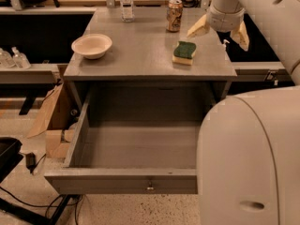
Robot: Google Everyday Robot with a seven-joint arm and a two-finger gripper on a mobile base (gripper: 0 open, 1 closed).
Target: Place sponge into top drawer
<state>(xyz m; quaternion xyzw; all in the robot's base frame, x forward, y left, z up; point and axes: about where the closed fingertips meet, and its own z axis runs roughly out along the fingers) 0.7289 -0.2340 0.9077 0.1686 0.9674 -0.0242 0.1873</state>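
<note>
The sponge (pixel 184 52), dark green on top of pale yellow foam, lies flat on the grey cabinet top (pixel 140 55) toward its right side. My gripper (pixel 218 31) hangs above the cabinet's right rear corner, just up and right of the sponge, with its two pale fingers (pixel 198 27) spread wide apart and nothing between them. The top drawer (pixel 136 149) is pulled fully out toward the camera, its inside bare, with a small metal knob (pixel 150 187) at the centre of the front panel.
A white bowl (pixel 92 45) sits on the left of the cabinet top. A soda can (pixel 174 15) and a clear bottle (pixel 125 3) stand at the back. My arm's large white body (pixel 248 158) covers the drawer's right side. A cardboard box (pixel 54 121) stands on the floor at left.
</note>
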